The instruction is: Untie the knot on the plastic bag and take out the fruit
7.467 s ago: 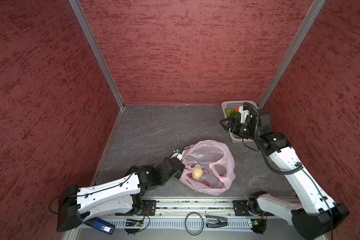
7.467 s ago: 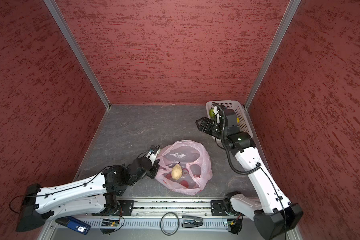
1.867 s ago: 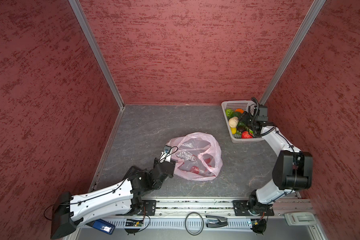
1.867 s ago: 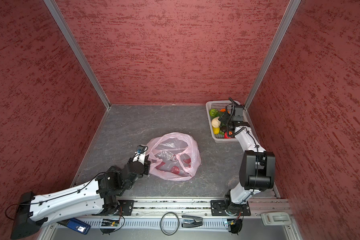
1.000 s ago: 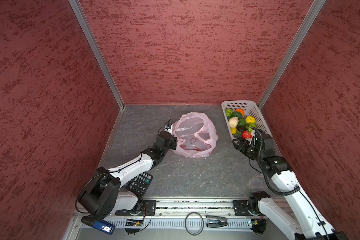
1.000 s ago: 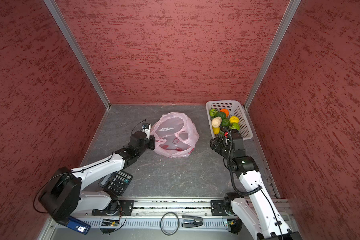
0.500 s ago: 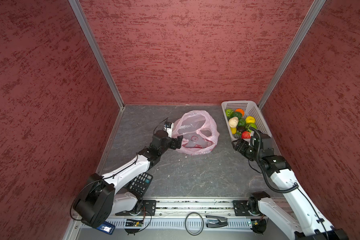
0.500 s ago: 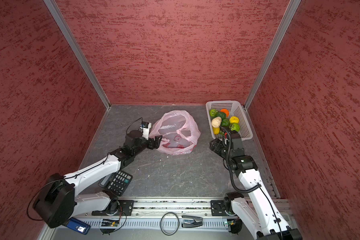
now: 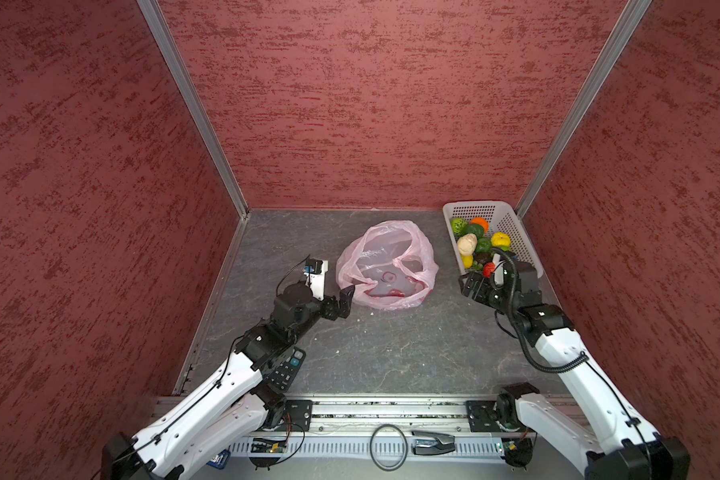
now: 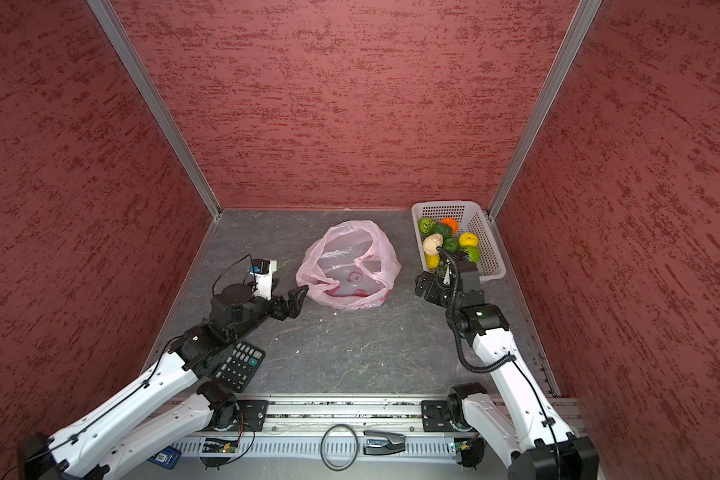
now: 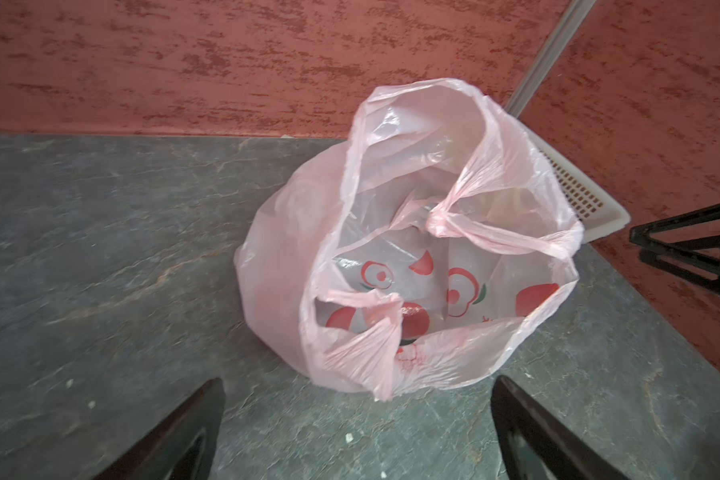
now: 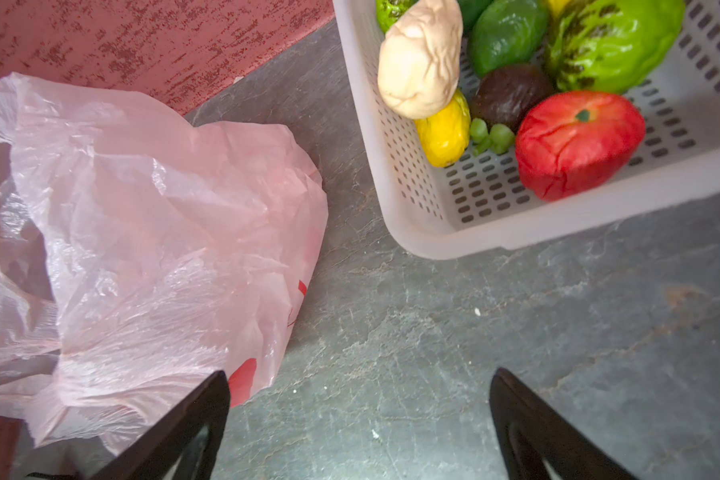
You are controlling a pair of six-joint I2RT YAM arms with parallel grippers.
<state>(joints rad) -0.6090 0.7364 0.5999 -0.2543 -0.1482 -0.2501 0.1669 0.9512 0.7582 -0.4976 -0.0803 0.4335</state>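
The pink plastic bag (image 9: 387,266) (image 10: 350,266) lies slack at the back middle of the floor, its mouth gaping. Inside it I see only flat red prints (image 11: 416,320). A small bunched lump, seemingly the knot (image 11: 437,220), sits where two handle strips meet. The fruit lies in the white basket (image 9: 512,224): a beige piece (image 12: 420,62), a red one (image 12: 578,145), yellow (image 12: 443,129), dark brown (image 12: 508,93) and green (image 12: 612,45). My left gripper (image 9: 344,301) (image 11: 358,382) is open just short of the bag's near-left edge. My right gripper (image 9: 468,286) (image 12: 359,374) is open over bare floor between bag and basket.
A black calculator (image 10: 240,365) lies under my left arm near the front left. An orange mandarin (image 9: 479,223) sits in the basket too. Red walls close in the back and both sides. A metal rail (image 9: 371,411) runs along the front.
My left gripper has opened, let go of the bag's left edge and drawn back a little toward the front. The bag has settled. My right gripper has opened wider and come down toward the front.
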